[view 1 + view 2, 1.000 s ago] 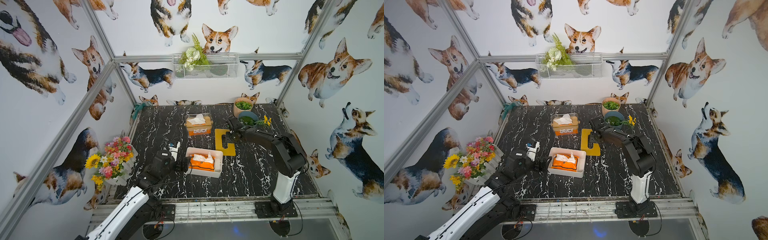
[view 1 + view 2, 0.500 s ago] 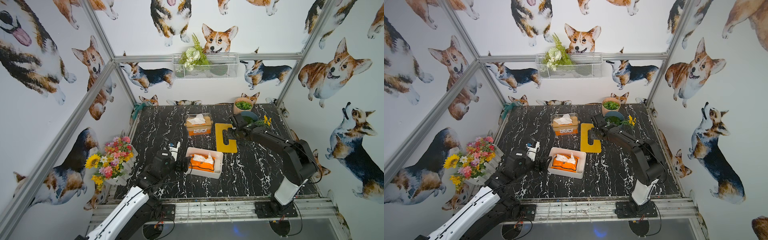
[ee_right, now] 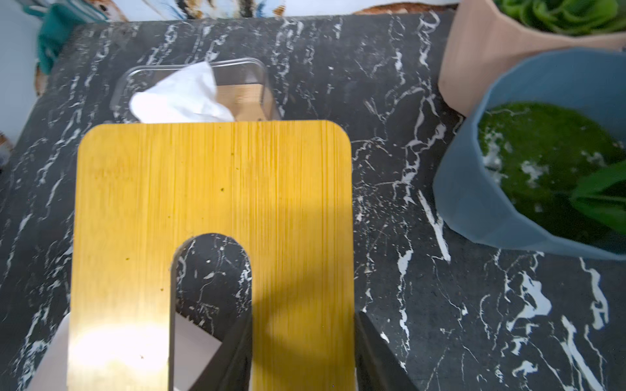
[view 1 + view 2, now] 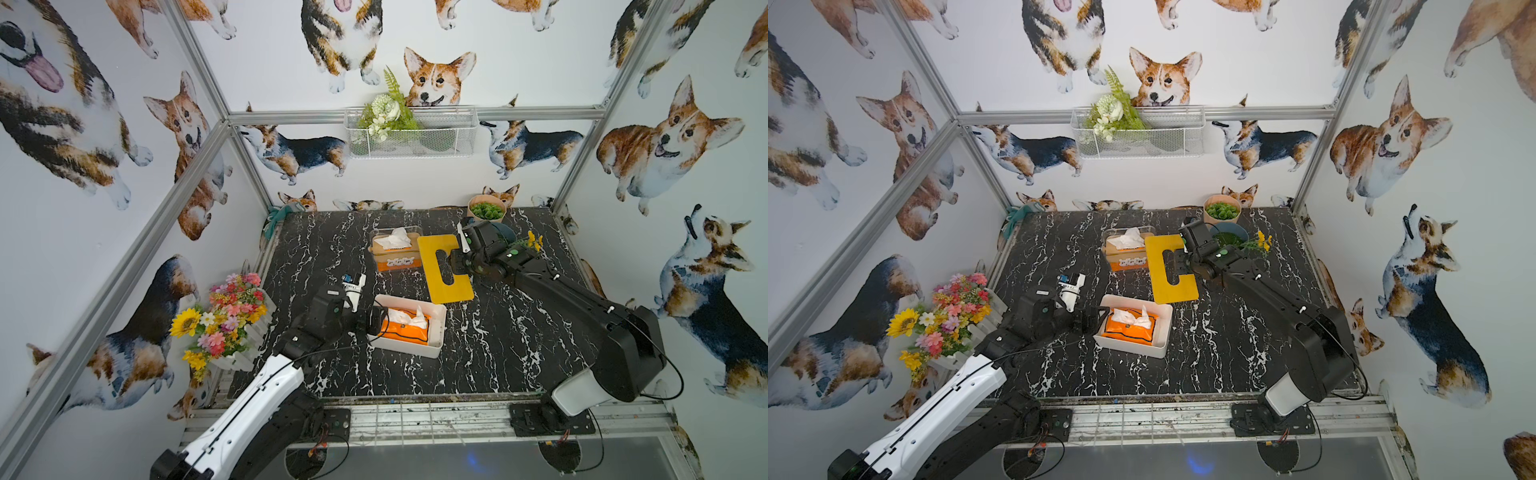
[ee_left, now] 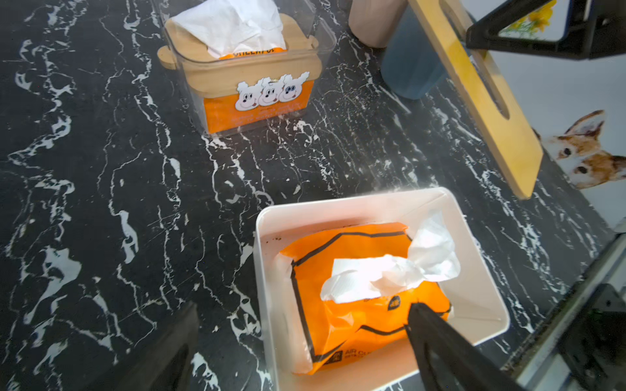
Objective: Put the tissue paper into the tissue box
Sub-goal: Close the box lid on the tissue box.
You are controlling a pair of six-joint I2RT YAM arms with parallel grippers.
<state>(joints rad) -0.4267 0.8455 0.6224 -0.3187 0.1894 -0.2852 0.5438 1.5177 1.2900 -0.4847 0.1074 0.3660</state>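
Lid (image 4: pixel 427 266) shifted rearward, clamped in right gripper (image 4: pixel 456 264); left gripper (image 4: pixel 376 320) wide, straddling tissue pack (image 4: pixel 401 328) edge.

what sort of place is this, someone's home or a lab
Most likely a staged robot test booth, not a home: corgi-print walls on a metal frame, left arm and right arm bolted to a rail before a marble-look table with flowers.

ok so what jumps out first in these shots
The corgi-print walls all around. Then the yellow slotted lid, held off the black marble table by the right tool, and the orange tissue pack in the white box at mid-table, the open left tool at its edge.
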